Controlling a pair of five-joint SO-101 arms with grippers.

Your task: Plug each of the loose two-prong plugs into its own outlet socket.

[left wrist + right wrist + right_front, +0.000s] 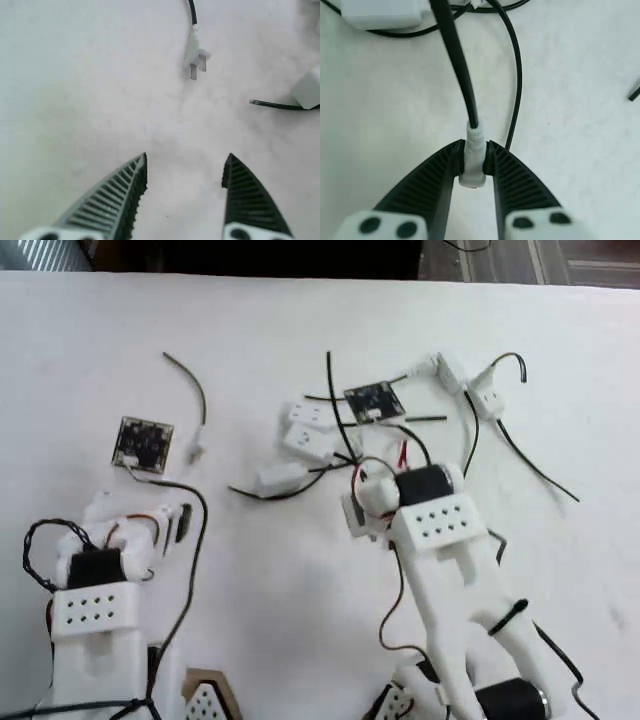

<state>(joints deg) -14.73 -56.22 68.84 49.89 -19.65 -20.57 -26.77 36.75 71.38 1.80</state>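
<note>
Right gripper (473, 148) is closed on the white body of one two-prong plug (472, 162), and its black cable (457, 60) runs away from the fingers toward the far side. Left gripper (187, 159) stands wide and holds nothing. On the white table (560, 570) the biggest task things are the outlet sockets (305, 440): three white blocks lie grouped just far and left of the right arm, and two more lie at the far right. The nearest block (382, 12) is a little beyond the held plug. A second plug (196, 57) lies loose, to the far side of the left gripper, with its two prongs (198, 67) pointing near. I judge that the step in hand is to carry the held plug to a free socket. To do it well, its prongs, which I cannot see between the fingers, must first face the slots. The grip must be firm and the push straight and slow. The block probably needs the other gripper to stop it from sliding.
</note>
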